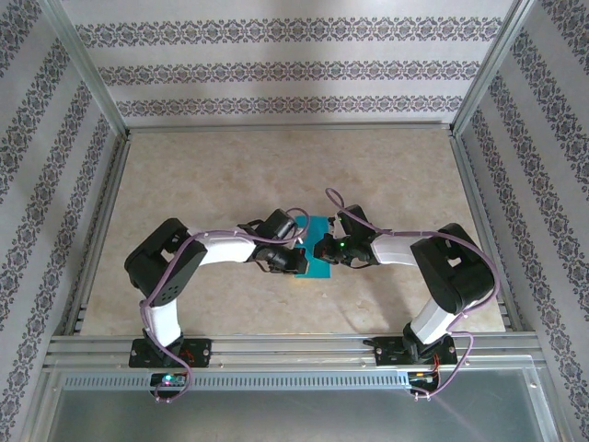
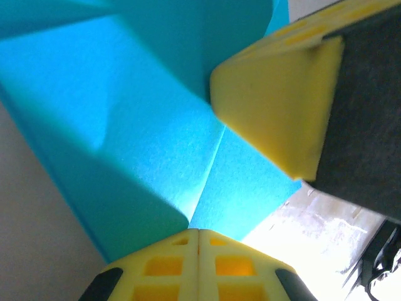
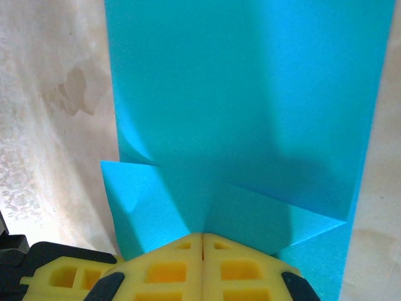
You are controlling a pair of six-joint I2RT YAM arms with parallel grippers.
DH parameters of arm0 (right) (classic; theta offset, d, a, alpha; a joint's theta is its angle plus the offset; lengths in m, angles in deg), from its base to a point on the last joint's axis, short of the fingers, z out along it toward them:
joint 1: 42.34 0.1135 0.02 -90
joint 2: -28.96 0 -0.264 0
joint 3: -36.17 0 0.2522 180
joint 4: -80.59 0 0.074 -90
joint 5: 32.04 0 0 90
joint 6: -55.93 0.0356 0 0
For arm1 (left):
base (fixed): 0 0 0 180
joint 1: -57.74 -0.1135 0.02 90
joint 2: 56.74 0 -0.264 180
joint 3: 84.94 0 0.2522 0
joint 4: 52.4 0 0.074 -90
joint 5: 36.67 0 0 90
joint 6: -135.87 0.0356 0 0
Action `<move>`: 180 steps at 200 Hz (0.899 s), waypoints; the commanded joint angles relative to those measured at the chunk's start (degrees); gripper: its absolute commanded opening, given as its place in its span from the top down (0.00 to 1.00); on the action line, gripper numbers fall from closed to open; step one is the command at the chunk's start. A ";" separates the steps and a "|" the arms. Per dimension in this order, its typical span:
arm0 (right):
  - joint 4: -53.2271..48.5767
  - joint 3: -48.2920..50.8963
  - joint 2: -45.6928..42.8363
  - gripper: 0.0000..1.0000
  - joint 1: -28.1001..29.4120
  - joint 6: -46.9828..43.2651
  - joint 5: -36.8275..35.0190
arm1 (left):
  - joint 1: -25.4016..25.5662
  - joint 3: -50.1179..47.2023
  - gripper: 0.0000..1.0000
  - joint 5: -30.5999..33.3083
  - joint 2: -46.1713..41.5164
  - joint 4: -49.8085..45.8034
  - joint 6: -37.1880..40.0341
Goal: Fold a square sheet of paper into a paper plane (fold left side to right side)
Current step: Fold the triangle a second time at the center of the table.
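The folded teal paper sheet (image 3: 250,94) lies mid-frame in the top view. The left gripper (image 2: 198,235) and right gripper (image 3: 202,238) both have jaws fully closed, tips over the sheet

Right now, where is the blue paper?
In the top view, the blue paper lies near the middle of the table, between the left gripper and the right gripper.

Bright, soft shadows on paper (image 3: 250,81), slight blur
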 commanded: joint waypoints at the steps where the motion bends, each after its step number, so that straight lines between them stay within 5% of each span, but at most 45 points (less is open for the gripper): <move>1: -5.40 0.89 2.88 1.00 -0.94 -1.63 -4.84 | -0.40 -2.47 1.00 0.08 -1.02 -4.96 0.21; 180: -5.76 -0.59 3.11 1.00 -0.75 -2.03 -3.90 | -0.46 -7.11 1.00 1.97 -7.37 -4.16 -0.73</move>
